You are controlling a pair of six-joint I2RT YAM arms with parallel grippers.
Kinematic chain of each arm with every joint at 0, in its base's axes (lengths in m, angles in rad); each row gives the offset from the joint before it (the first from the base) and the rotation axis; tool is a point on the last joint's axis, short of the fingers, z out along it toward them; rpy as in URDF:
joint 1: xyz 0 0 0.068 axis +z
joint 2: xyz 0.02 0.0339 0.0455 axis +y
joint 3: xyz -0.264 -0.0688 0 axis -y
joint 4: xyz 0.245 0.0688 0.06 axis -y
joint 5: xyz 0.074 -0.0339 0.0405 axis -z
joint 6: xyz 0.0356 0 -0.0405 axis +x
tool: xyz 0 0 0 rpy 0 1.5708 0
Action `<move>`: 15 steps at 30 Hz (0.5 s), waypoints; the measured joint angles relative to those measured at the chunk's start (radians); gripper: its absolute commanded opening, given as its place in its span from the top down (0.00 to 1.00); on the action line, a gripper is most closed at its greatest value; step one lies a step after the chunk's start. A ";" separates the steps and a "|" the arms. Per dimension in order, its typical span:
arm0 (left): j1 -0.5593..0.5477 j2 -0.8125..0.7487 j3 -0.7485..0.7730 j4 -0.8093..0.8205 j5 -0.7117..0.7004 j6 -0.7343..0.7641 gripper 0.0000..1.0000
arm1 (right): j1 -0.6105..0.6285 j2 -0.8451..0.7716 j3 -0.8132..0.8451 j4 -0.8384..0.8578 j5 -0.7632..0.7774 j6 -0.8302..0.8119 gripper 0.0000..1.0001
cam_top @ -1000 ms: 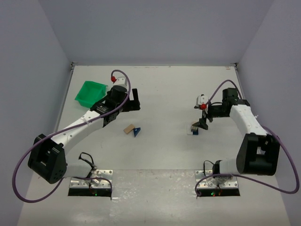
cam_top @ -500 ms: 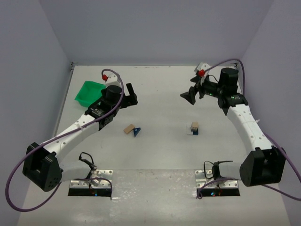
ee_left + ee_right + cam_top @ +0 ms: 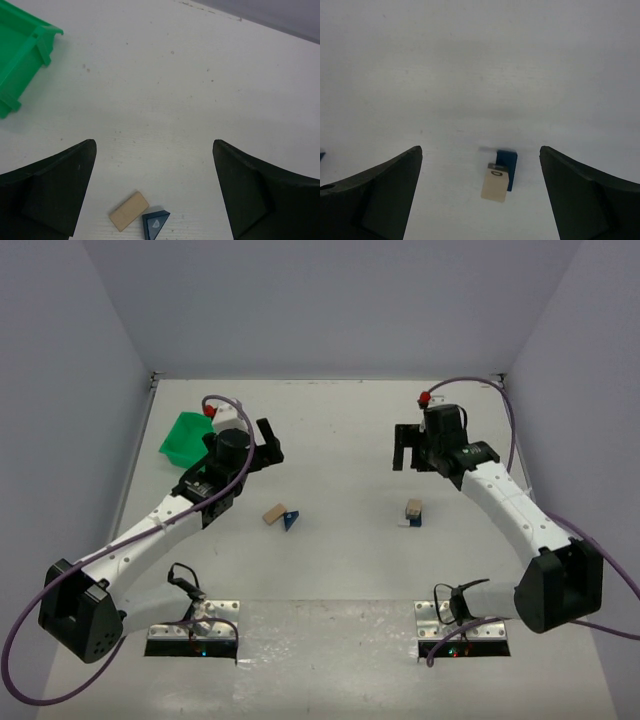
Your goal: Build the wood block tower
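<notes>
A small stack stands right of centre: a tan block [image 3: 413,507] on top, a blue block [image 3: 416,521] at its base. In the right wrist view the tan block [image 3: 495,185] sits in front of the blue block [image 3: 508,163], with a thin grey piece between them. A flat tan block [image 3: 272,513] and a blue wedge [image 3: 290,519] lie touching left of centre; they also show in the left wrist view, the block [image 3: 129,211] and the wedge [image 3: 154,223]. My left gripper [image 3: 268,443] [image 3: 154,145] is open and empty, beyond them. My right gripper [image 3: 408,447] [image 3: 480,148] is open and empty, beyond the stack.
A green plastic bin [image 3: 190,437] stands at the far left, just left of my left gripper; its corner shows in the left wrist view [image 3: 22,60]. Grey walls close the table on three sides.
My right gripper has risen from the stack and swung back to the far side, leaving the stack standing. My left gripper has drawn slightly left, towards the bin.
</notes>
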 measured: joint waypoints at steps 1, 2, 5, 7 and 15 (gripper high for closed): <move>0.000 -0.015 -0.018 0.008 0.004 0.002 0.00 | 0.008 -0.009 -0.034 -0.029 0.030 0.014 0.01; 0.000 -0.030 -0.034 0.013 0.009 0.002 0.00 | 0.016 -0.017 -0.063 -0.055 0.054 0.024 0.01; 0.000 -0.066 -0.074 0.028 0.030 0.007 0.00 | 0.039 -0.030 -0.121 -0.117 0.106 0.040 0.01; 0.000 -0.075 -0.086 0.036 0.041 0.012 0.00 | 0.055 -0.031 -0.139 -0.138 0.135 0.044 0.01; 0.000 -0.076 -0.092 0.059 0.051 0.022 0.00 | 0.084 -0.032 -0.195 -0.155 0.181 0.039 0.01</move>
